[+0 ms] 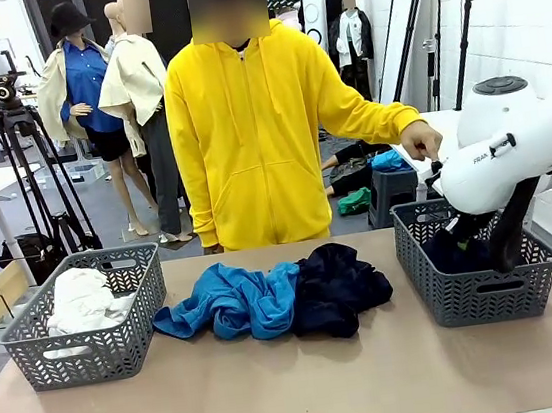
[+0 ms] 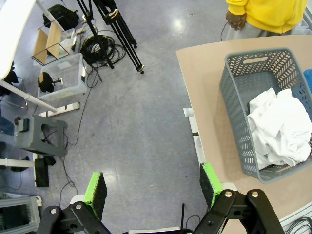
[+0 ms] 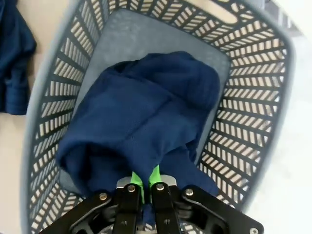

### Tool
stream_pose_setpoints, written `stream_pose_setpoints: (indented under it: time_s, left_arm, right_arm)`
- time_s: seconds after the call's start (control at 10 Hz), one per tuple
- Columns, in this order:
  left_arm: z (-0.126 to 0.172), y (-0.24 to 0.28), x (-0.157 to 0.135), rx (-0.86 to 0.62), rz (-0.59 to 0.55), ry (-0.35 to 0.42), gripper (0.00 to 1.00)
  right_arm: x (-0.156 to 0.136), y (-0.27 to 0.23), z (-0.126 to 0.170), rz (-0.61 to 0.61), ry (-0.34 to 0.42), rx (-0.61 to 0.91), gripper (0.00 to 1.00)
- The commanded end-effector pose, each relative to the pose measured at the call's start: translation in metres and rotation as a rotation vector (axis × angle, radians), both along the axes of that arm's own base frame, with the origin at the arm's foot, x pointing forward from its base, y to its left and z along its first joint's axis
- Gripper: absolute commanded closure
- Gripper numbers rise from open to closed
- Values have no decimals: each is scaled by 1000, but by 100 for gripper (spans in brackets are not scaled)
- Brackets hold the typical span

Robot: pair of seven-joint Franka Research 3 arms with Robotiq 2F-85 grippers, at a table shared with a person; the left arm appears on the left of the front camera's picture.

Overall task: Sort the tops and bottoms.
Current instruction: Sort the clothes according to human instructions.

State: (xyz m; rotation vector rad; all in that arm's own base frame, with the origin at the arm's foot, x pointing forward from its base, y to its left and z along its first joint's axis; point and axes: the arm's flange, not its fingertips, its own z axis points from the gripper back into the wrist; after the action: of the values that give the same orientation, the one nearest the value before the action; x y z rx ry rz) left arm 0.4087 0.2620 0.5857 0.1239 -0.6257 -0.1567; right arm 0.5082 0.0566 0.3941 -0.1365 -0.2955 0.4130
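Front view: two grey baskets stand on the table (image 1: 278, 388), and four garments can be counted. The left basket (image 1: 32, 349) holds the white top (image 1: 81, 296). In the middle of the table the blue top (image 1: 232, 300) lies crumpled, touching the navy bottom (image 1: 336, 288) on its right. The second navy bottom (image 1: 450, 246) sits in the right basket (image 1: 478, 292), partly hidden behind the white right arm (image 1: 512, 162) that reaches down into it. A person in a yellow hoodie (image 1: 255, 118) stands across the table, one hand (image 1: 421, 138) held above that basket's far rim.

Left wrist view: the left gripper (image 2: 152, 187) is spread wide and empty over the floor, just off the table edge. The left basket and the white top lie at right. One tripod (image 2: 112, 29), one clear plastic box (image 2: 58, 73) and one grey step stool (image 2: 41, 136) stand on the floor.

Right wrist view: the right gripper (image 3: 145, 178) is pinched tight on a fold of the second navy bottom, which is heaped inside the right basket. The other navy bottom shows at upper left.
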Motion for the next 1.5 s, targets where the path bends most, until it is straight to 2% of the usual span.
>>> stream_pose_setpoints:
  time_s: [0.0,0.2,0.5,0.7,1.0,1.3,1.4]
  left_arm:
    - [-1,2,-3,11,-8,3,0]
    - [-1,2,-3,11,-8,3,0]
    - [-1,2,-3,11,-8,3,0]
    - [-1,2,-3,11,-8,3,0]
    - [-1,2,-3,11,-8,3,0]
    - [-1,2,-3,11,-8,3,0]
    - [-1,2,-3,11,-8,3,0]
  right_arm:
    - [7,3,1,-28,-1,-7,100]
    - [7,1,7,-20,-11,11,100]
    - [1,-4,25,-22,12,32,41]
    - [-10,-8,50,-18,-19,31,2]
    - [-21,-17,92,-5,-80,56,0]
    - [-26,-23,125,-3,-114,133,0]
    - [-28,-23,132,-7,-103,143,0]
